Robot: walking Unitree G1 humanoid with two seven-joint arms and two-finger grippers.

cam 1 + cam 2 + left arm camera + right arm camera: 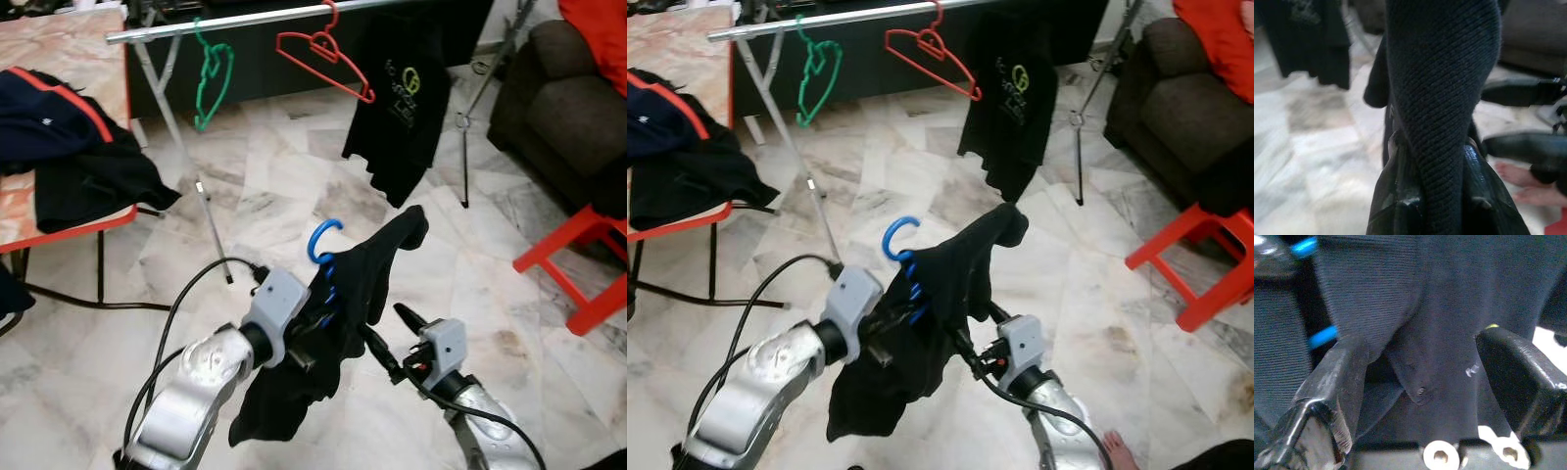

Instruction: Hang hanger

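Marble floor; rail (225, 22) at 12 o'clock. My left gripper (1435, 196) pinches the black garment (343, 304) on the blue hanger (321, 245); right gripper (1425, 382) spread beside it. Carrying step; next, lift the hook to the rail.

Even daylight fills both eye views, and the pale marble floor (294, 211) shows soft sheen without hard glare. Shadows under the hanging clothes are faint and diffuse. The eye views are fairly sharp, slightly soft toward the edges. In the wrist views the dark garment (1440, 98) sits close, its weave crisp, while the background blurs; the right wrist view is dim.
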